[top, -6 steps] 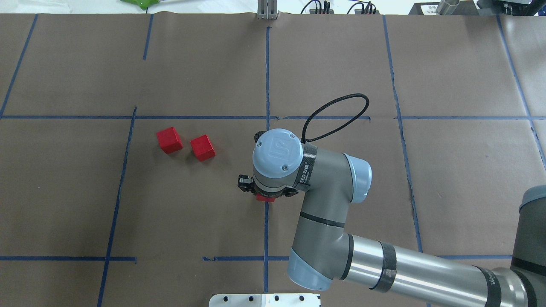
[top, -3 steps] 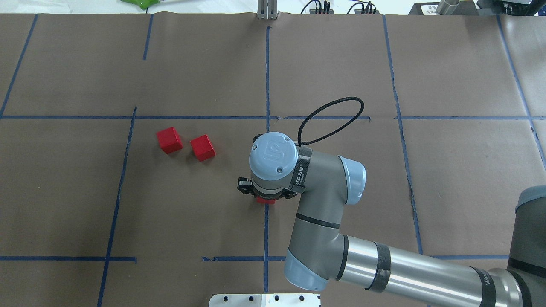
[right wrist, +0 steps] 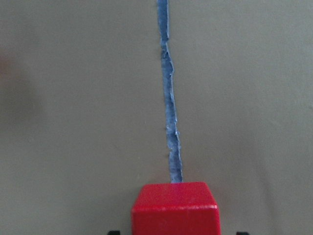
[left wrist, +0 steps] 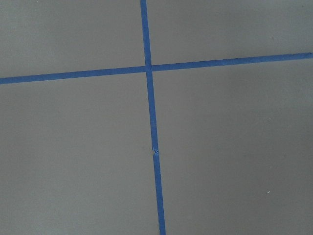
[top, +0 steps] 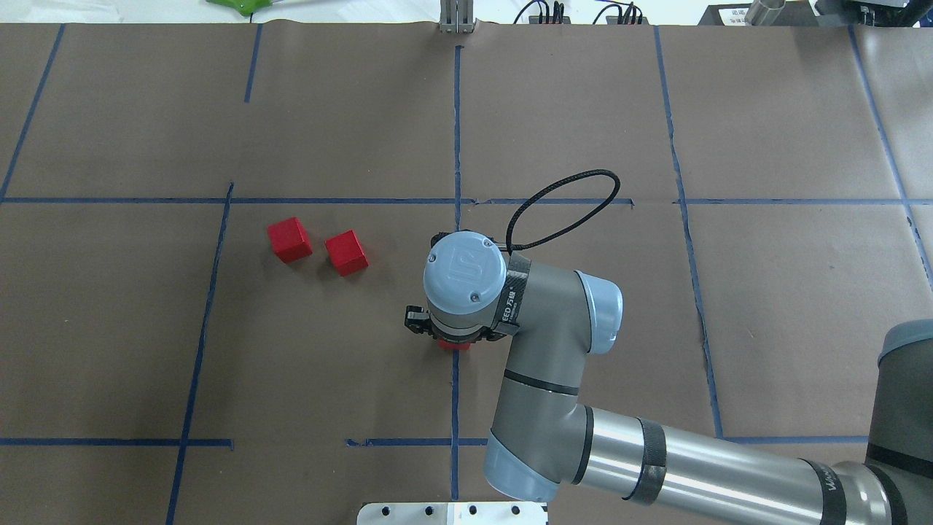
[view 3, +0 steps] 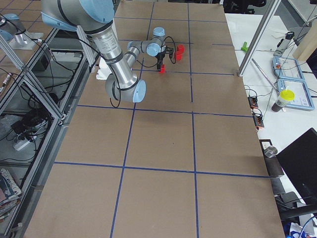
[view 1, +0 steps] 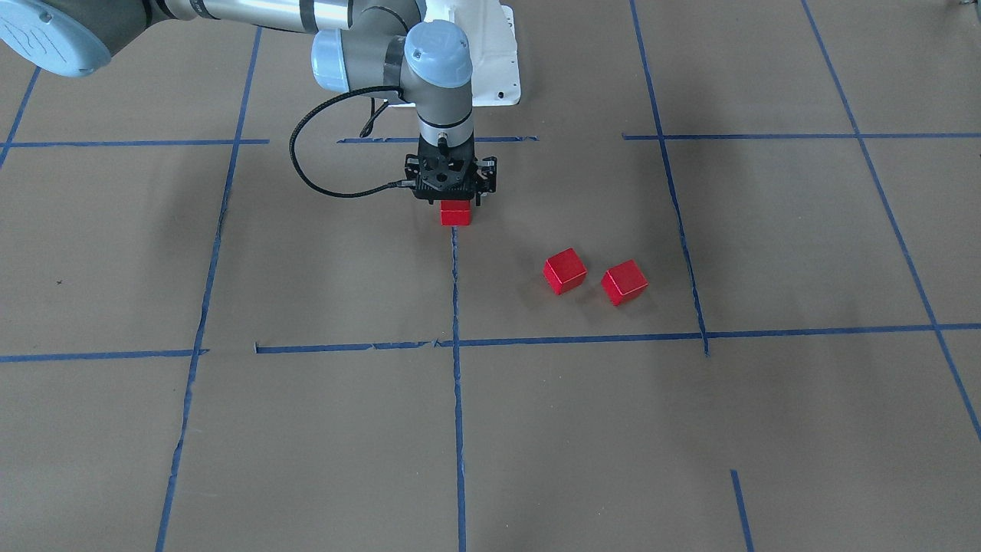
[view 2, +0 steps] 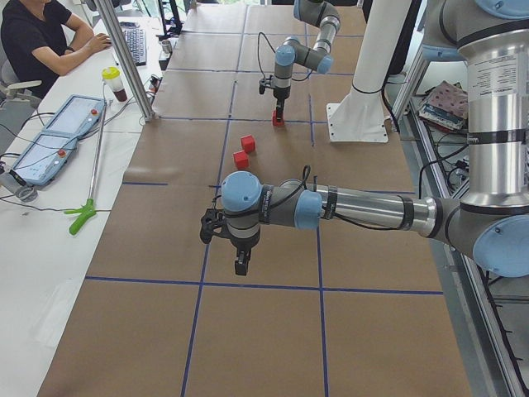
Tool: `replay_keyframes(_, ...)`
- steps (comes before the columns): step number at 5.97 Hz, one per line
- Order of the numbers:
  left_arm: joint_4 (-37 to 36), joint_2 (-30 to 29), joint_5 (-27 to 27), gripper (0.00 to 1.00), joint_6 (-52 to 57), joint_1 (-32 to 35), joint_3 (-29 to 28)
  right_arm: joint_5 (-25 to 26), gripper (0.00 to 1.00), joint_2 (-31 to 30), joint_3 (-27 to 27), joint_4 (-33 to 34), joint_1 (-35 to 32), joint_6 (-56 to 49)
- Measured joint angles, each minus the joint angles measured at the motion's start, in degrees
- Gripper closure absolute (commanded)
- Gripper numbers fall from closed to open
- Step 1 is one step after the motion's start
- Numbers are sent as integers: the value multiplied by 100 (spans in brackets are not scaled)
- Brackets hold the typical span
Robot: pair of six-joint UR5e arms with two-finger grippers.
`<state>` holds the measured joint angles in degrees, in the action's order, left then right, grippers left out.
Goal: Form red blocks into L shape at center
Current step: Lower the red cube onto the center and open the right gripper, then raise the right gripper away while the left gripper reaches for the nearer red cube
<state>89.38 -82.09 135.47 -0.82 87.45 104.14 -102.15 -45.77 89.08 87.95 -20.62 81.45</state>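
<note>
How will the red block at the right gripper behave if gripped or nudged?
The red block looks rigid with flat square faces, so it probably won't roll. Its matte surface suggests decent grip. Small beside the right gripper, it is likely light.

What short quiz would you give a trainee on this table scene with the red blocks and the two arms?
1. Choose one: the block at the right end effector is over A) a tape line, B) bare paper, C) another block.
2. True or false: the two loose blocks touch each other.
3. Fill in: the left end effector shows only in the ___ view.

Key: 1 A. 2 false, there is a gap between them. 3 exterior left.
</note>
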Motion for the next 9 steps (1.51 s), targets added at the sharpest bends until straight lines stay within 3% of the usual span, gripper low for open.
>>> replay_keyframes(2, 10, -16, 16, 0, -205, -9, 77, 12, 0, -27, 268, 8, -53, -12)
replay_keyframes(4, 503, -71, 123, 0, -1575, -225, 373, -128, 0, -460, 1315, 216, -377, -41)
replay_keyframes(7, 825, -1134, 218, 0, -4863, -1938, 935, -954, 0, -1824, 2468, 218, -1173, -746)
replay_keyframes(8, 808, -1795, -119, 0, -6108, -2712, 912, -1127, 0, -2156, 2649, 215, -1429, -1116)
replay_keyframes(9, 771, -2481, -817, 0, -7200, -3535, 733, -1239, 0, -2380, 2759, 214, -1619, -1381)
